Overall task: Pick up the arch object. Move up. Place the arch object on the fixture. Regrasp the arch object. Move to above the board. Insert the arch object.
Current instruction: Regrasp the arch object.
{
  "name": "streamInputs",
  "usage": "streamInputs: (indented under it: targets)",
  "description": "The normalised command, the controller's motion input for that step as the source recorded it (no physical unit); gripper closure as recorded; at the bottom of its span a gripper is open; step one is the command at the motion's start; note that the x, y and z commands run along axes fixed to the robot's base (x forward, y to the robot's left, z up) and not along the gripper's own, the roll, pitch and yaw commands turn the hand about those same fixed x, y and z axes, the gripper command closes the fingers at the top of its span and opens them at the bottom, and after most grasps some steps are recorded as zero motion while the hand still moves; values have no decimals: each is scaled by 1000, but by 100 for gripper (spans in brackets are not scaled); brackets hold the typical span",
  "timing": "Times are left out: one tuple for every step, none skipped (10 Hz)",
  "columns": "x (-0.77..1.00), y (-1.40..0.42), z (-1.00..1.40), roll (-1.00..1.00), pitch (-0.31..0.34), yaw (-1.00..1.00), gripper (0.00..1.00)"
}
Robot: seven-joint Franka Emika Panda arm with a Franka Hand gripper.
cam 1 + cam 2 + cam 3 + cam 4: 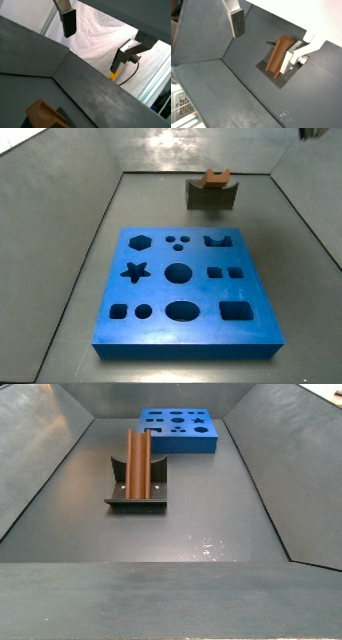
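Orange-brown, the arch [139, 463] stands propped on the fixture [136, 494], leaning against its dark upright, with nothing gripping it. In a side view [215, 175] only its top end shows above the fixture [211, 195], which sits on the grey floor [160, 188] beyond the far edge of the board [183, 293], well apart from it. The blue board lies flat with its cutouts facing up: star, hexagon, circles, squares and an arch shape.

The pincer is raised clear of the arch and appears mainly in the wrist views. In a wrist view one finger [237, 22] with its dark pad and a second finger [301, 56] stand wide apart, with the arch [278, 55] and the fixture [286, 75] seen far below between them. The pincer [100, 37] holds nothing; in that view, the arch [45, 114] shows well inside the frame. One side view shows just the tip of the pincer.
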Motion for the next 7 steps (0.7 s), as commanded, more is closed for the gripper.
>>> streamInputs:
  targets:
    - [48, 44, -1000, 98, -1, 115, 0]
    - [59, 41, -1000, 76, -39, 106, 0]
    - [68, 39, -1000, 61, -58, 93, 0]
    - [72, 38, -1000, 62, -64, 80, 0]
    - [85, 32, -1000, 73, -78, 47, 0]
    - [96, 28, -1000, 73, -80, 30, 0]
    - [103, 24, -1000, 73, -69, 13, 0]
